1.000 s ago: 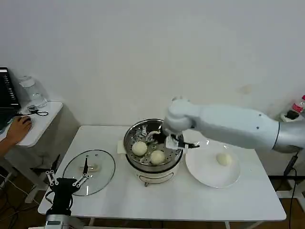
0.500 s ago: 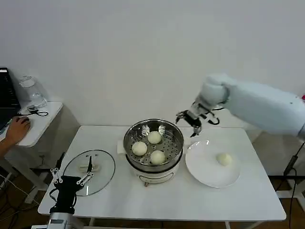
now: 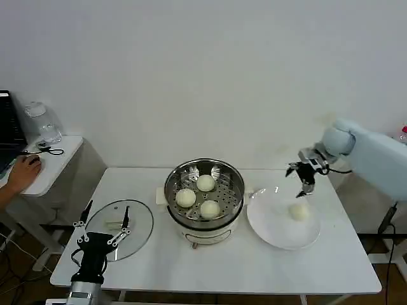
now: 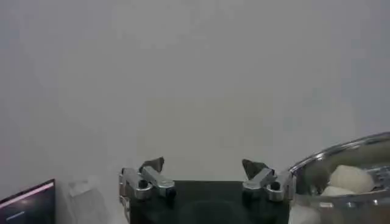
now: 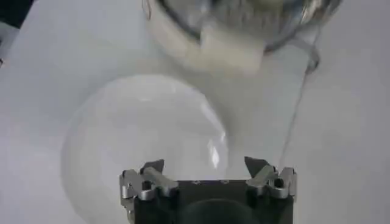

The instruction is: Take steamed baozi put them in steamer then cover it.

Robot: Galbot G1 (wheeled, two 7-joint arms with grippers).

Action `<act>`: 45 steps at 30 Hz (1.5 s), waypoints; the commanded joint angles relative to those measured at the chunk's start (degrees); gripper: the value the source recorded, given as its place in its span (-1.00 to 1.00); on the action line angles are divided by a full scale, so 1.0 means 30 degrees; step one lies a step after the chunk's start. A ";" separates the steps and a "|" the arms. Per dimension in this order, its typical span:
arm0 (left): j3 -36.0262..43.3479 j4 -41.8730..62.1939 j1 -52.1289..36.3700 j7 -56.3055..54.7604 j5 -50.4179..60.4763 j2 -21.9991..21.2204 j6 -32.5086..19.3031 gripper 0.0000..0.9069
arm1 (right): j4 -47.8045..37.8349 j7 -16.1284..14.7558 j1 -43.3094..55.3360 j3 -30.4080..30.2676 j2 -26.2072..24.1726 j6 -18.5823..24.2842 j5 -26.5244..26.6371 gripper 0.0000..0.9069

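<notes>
Below right end effector: baozi.

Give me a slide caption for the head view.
Three baozi in the steamer, right gripper open above the last one on the plate, cover beside the left gripper.

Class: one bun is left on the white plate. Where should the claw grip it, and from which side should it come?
Grip the bun across its round middle, coming from above. It sits alone on the flat plate, so nothing blocks either side, and the open right claw is already above it.
</notes>
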 commanded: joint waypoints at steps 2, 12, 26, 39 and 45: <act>-0.0159 -0.0023 0.0014 0.0040 -0.0039 0.0141 -0.0084 1.00 | -0.3259 0.0139 -0.2942 0.1523 0.0050 -0.0425 -0.1086 1.00; -0.0326 0.0001 0.0125 0.0037 -0.0037 0.0025 -0.0108 1.00 | -0.4620 0.0527 -0.3751 0.1759 0.1729 -0.0345 -0.1148 1.00; -0.0753 -0.0061 0.0410 0.0022 -0.0083 -0.0015 -0.0232 1.00 | -0.6314 0.0713 -0.4401 0.2095 0.3037 -0.0275 -0.1655 1.00; -0.0825 -0.0116 0.0468 0.0027 -0.0094 -0.0003 -0.0249 1.00 | -0.7551 0.0939 -0.4243 0.2233 0.3796 0.0011 -0.2037 0.84; -0.0759 -0.0164 0.0571 0.0030 -0.0046 -0.0108 -0.0312 1.00 | -0.7446 0.0966 -0.4320 0.2232 0.3856 -0.0001 -0.1714 0.49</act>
